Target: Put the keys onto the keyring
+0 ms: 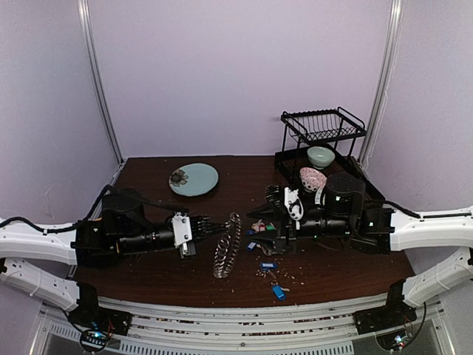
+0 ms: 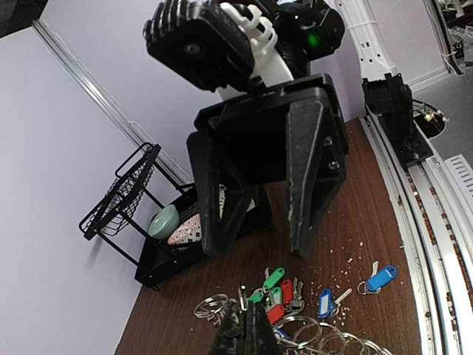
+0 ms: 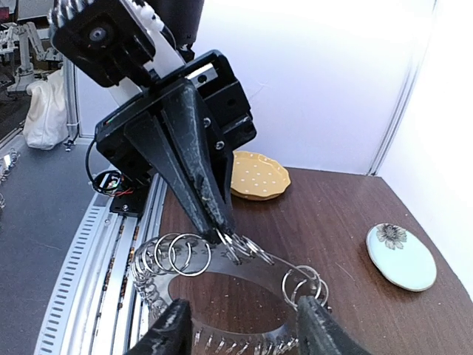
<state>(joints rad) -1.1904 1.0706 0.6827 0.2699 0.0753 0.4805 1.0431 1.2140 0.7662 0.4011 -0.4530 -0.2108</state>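
Note:
The keyring [image 1: 228,248] is a flat metal band hung all round with small split rings, and it hangs from my left gripper above the table's middle. My left gripper [image 1: 220,228] is shut on its top rim, seen head-on in the right wrist view [image 3: 222,233]. My right gripper [image 1: 260,211] is open just right of the ring, with nothing between its fingers. The keys lie on the table under it: a green and red cluster [image 2: 284,296], a blue one [image 2: 325,303] and another blue one [image 2: 380,279].
A black dish rack [image 1: 323,126] at the back right holds a green bowl [image 1: 321,156] and a patterned bowl [image 1: 312,178]. A pale blue plate [image 1: 194,179] lies at the back left, a yellow plate [image 3: 259,176] behind the left arm. Crumbs dot the wood near the keys.

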